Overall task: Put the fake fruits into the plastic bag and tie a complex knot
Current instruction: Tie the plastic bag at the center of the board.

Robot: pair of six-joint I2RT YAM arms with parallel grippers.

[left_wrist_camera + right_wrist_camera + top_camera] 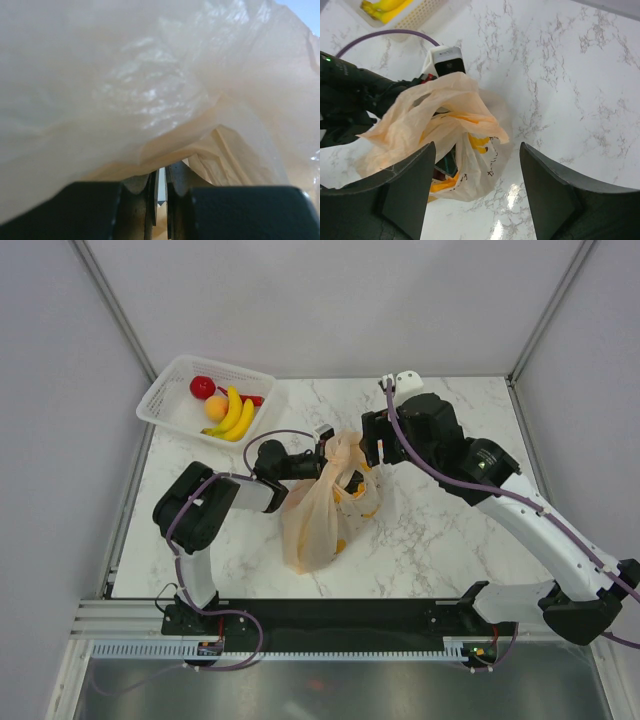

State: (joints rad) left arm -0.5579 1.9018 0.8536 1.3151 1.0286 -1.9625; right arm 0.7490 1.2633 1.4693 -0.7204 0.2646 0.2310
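- Looks like we're mid-loading. The plastic bag (318, 515) sits in the middle of the marble table (450, 540), slumped toward the near edge, with its mouth pulled up on the far side.
- The left gripper (318, 462) is at the bag's top edge. On its wrist view the fingers (176, 192) are almost closed with just a thin slit between them, and bag film is draped all over them. My read is it's pinching the rim or a handle to hold the mouth up, though the actual pinch point is hard to see.
- The right gripper (371, 454) hovers right over the opening with its jaws spread wide and nothing in them.
- There's something dark and some yellow down inside the bag, but I can't tell fruit from print.
- The bananas (235, 412), apple (202, 387), peach (216, 407) and chili (252, 399) are in the white basket (165, 400) at the far left corner, well apart from the bag.
- So no knot yet, and I'd guess we're roughly halfway at best.
- Next move, I reckon: the right gripper closes right there at the bag's mouth, and then the left one opens.
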